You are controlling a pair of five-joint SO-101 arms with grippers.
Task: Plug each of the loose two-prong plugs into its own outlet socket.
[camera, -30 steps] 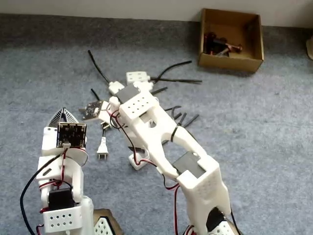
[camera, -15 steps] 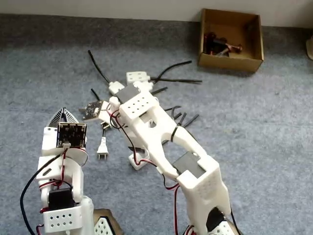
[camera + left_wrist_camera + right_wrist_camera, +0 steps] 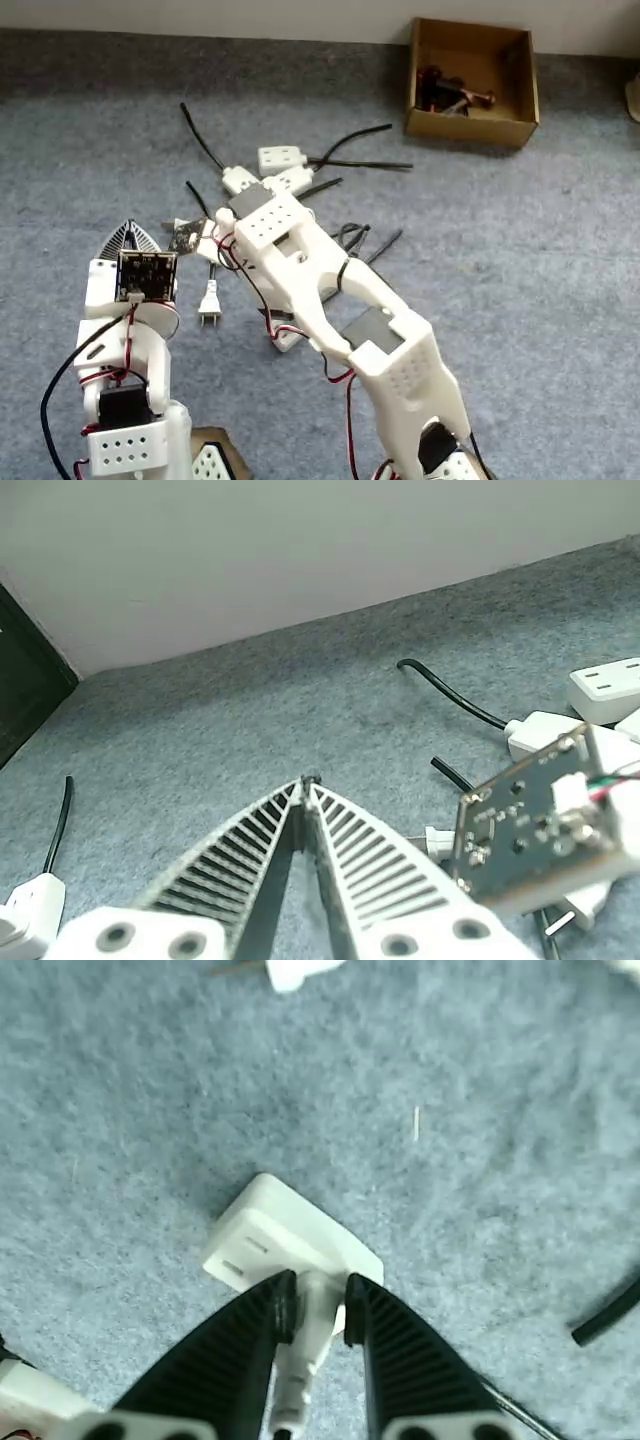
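Holds the left hand [image 3: 306, 785] pinched shut and empty at the left, probably out of the way. Leaves a loose white two-prong plug [image 3: 209, 300] lying unplugged on the grey carpeted tabletop [image 3: 520, 260] just beside it. Opens the right hand [image 3: 318, 1285] narrowly around another white plug [image 3: 312, 1325], nose against a white rectangular outlet socket [image 3: 270, 1235].
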